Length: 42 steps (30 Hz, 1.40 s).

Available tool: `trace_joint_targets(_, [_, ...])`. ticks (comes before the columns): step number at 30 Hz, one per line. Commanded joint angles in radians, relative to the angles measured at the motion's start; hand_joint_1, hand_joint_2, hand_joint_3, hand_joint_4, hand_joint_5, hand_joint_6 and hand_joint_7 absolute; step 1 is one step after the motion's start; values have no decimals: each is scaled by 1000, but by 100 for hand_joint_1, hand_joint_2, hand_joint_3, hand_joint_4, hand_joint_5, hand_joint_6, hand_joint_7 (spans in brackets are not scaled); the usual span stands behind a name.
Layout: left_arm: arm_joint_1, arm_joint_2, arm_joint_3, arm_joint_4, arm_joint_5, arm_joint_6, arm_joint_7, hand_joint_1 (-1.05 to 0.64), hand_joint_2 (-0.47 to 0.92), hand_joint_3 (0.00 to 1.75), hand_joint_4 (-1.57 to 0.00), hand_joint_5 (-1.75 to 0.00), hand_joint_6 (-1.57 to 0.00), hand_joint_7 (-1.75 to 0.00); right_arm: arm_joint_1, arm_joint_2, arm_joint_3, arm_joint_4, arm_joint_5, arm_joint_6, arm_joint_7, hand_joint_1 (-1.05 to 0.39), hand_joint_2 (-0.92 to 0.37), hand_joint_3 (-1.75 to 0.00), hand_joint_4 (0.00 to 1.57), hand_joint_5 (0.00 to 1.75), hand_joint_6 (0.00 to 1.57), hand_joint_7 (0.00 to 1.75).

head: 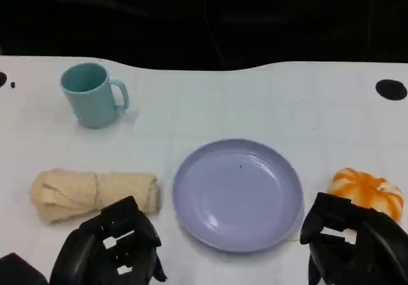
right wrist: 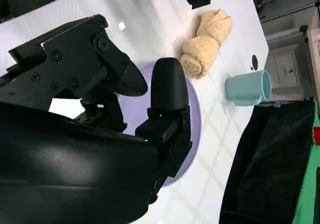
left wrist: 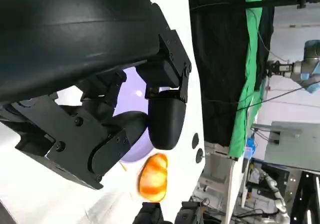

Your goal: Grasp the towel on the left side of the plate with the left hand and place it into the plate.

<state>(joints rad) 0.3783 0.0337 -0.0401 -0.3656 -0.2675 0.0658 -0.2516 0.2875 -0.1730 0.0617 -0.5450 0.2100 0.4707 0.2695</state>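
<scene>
Towel [head: 94, 194] lower edge hidden by left robot hand [head: 115, 247] (fingers curled, holding nothing), plate [head: 237, 194] beside it

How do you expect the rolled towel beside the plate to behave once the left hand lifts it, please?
The towel looks like soft cloth, so it will probably squash under the fingers and sag at both ends. A tie around its middle should keep it from unrolling. Being a roll, it might turn slightly if the left hand nudges it.
</scene>
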Motion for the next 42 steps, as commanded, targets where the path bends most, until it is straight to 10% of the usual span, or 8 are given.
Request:
trace_joint_targets(1, [4,11,4,-12,0,4,5,-13,49,129,-80,-174,-77,-151,5,-15,-8,-20,-1,1,-6,-9,-61,-121,74,175,55,161])
trace_joint_targets(12, [-1,5,19,-9,-14,-4,5,-12,48,129,-79,-174,-76,-151,7,-14,-2,-26,-6,4,-11,-10,-64,-117,73,175,54,162])
trace_joint_targets(19, [-14,18,24,-8,52,-56,26,-12,52,116,-65,-157,-68,-115,7,-10,4,-31,-1,10,-18,-11,-65,-115,72,175,53,162])
trace_joint_targets(27, [-42,56,27,15,198,-141,52,-15,65,74,-55,-115,-57,-55,6,-8,13,-34,-6,12,-28,-11,-66,-114,72,175,53,163])
trace_joint_targets(31, [-74,87,30,3,274,-133,72,-30,84,27,-45,-93,-53,-23,1,-10,16,-32,-7,17,-29,-10,-66,-113,72,175,52,163])
trace_joint_targets(42, [-169,241,27,-41,675,-90,127,-48,90,1,-37,-54,-50,-3,-7,-10,9,-17,2,13,-20,-10,-66,-113,71,175,52,163])
